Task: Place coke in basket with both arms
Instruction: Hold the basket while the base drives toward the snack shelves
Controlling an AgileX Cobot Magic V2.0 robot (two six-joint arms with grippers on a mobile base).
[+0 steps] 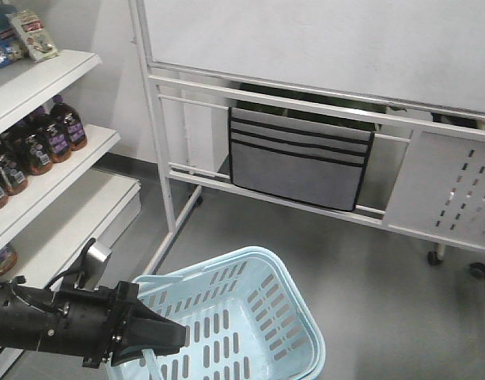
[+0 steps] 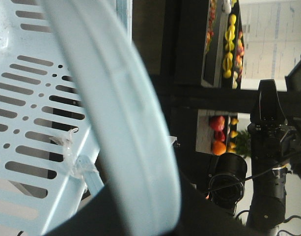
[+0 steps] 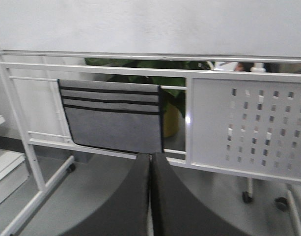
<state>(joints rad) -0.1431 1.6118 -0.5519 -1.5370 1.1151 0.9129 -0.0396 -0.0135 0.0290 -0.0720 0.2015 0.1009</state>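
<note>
Exterior front-facing view: left end effector (image 1: pixel 172 336) clamped on basket (image 1: pixel 293 305) handle, basket over the floor (image 1: pixel 369 269) near the shelf (image 1: pixel 60 182). Right wrist view: right end effector (image 3: pixel 150 156) fingers together

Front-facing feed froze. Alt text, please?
The left tool holds the handle of the light blue basket, whose visible interior is empty. Behind stand a wheeled whiteboard with a grey pocket organiser and shelves of dark bottles.
</note>
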